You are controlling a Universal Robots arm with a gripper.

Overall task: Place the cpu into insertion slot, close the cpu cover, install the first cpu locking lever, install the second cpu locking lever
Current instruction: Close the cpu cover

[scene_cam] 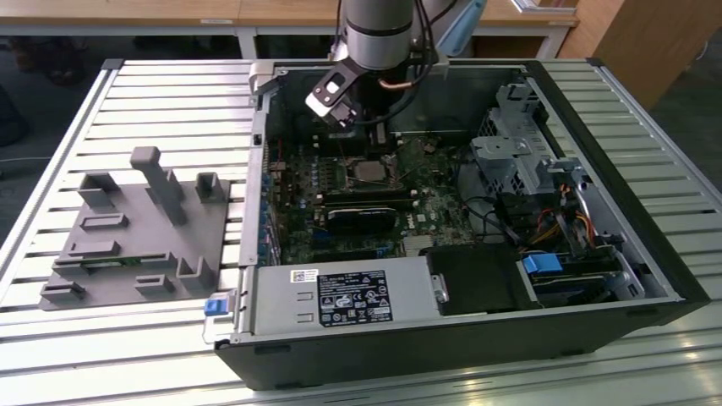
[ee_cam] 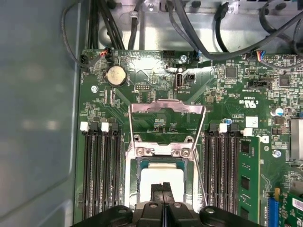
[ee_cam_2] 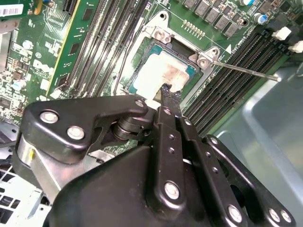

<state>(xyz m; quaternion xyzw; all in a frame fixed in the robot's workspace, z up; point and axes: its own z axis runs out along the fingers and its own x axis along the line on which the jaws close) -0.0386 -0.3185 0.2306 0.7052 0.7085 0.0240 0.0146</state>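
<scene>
Cpu, a small flat square chip with a silvery-grey metal top (ee_cam_2: 158, 73), lies flat and seated inside the square black-framed insertion slot (ee_cam_2: 163, 47), so the placing step looks done. The black jaws are clenched tip to tip with nothing between them, poised right over the chip's top; touching or just clear, I cannot tell. The thin silvery metal cpu cover (ee_cam: 166, 108) is swung open away from the socket, leaving the chip exposed. One thin wire locking lever (ee_cam_2: 246, 70) juts out unlatched across the long black memory slots (ee_cam_2: 236, 99). All this sits on the green motherboard (ee_cam: 227, 94) inside the open black computer case (scene_cam: 631, 288) on the slatted metal bench (scene_cam: 169, 93).
</scene>
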